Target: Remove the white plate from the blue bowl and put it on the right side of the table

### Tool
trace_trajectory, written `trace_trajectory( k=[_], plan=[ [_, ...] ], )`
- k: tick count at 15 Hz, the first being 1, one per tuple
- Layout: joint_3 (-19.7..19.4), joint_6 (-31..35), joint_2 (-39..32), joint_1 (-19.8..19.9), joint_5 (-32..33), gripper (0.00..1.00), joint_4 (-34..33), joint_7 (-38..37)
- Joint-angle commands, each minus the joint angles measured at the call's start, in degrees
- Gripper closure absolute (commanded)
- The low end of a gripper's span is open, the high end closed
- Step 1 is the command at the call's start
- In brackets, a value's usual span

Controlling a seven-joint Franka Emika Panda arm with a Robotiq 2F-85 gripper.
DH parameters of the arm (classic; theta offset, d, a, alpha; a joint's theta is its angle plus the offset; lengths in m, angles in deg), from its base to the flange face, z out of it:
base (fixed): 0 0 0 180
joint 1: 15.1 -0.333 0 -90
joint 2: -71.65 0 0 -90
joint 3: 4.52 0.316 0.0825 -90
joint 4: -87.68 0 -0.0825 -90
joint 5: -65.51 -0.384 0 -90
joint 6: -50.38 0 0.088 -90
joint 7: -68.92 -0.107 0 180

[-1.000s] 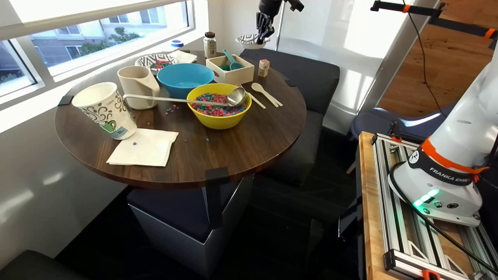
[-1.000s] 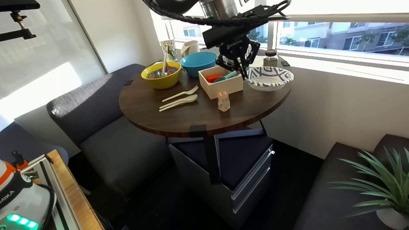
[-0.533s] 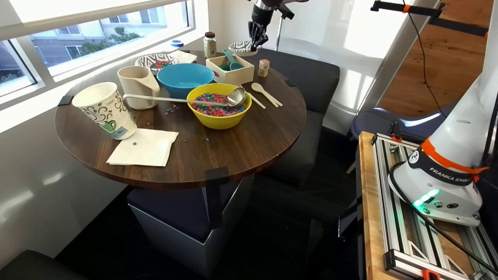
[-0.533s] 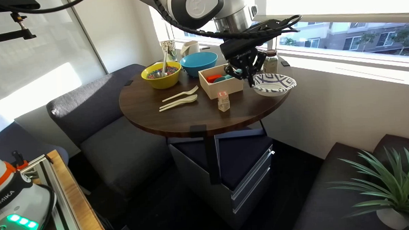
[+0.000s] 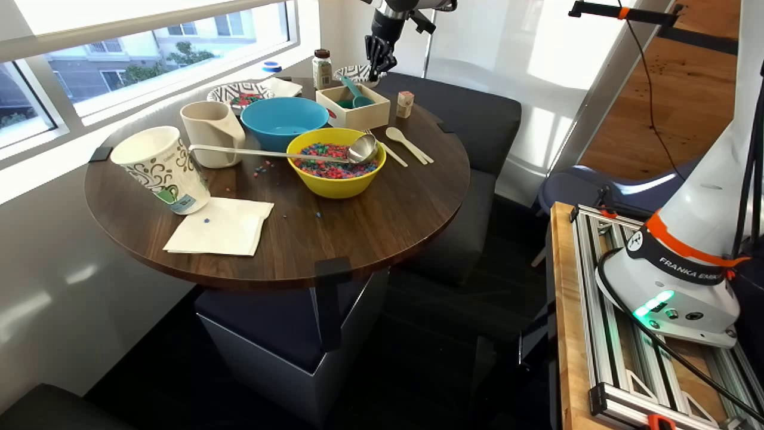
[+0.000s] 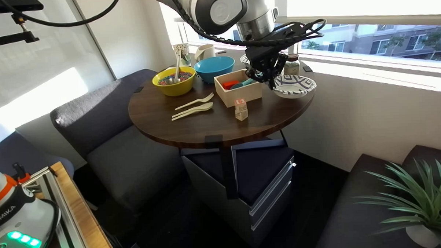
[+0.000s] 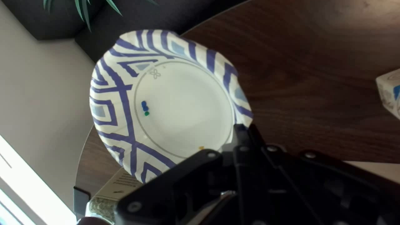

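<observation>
Of 2 steps, 1 can be judged done: the white plate (image 7: pixel 184 106) has been taken out of the blue bowl (image 5: pixel 285 121), its rim pinched by the gripper (image 7: pixel 246 128). In an exterior view it is held at the right side of the table (image 6: pixel 191 128), near the jar (image 6: pixel 292 66); whether it rests there cannot be told. Release is left. Its hollow is turned upward; being round, no long axis is shown.

Behind the cream box (image 5: pixel 364 116), the end effector (image 5: pixel 373 78) is holding the white plate (image 5: pixel 357 73), while the blue bowl (image 5: pixel 284 122) is sitting beside that box.
</observation>
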Motion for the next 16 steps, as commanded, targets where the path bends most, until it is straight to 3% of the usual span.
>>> trace_trajectory(
  k=[1, 7, 10, 12, 16],
  plan=[
    [1.88, -1.57, -1.84, 1.36, -2.96, 0.71, -2.7, 3.27],
    [2.1, -2.06, 2.82, 0.39, -2.85, 0.29, -0.43, 3.13],
    [1.96, -5.94, 7.55, -0.26, -5.76, 0.05, 0.41, -1.9],
    [0.24, -10.43, 10.49, -1.68, -6.57, 0.0, -0.41, -9.22],
    [-1.98, -20.06, 15.27, -3.4, -6.08, 0.0, -2.63, -22.02]
  ],
)
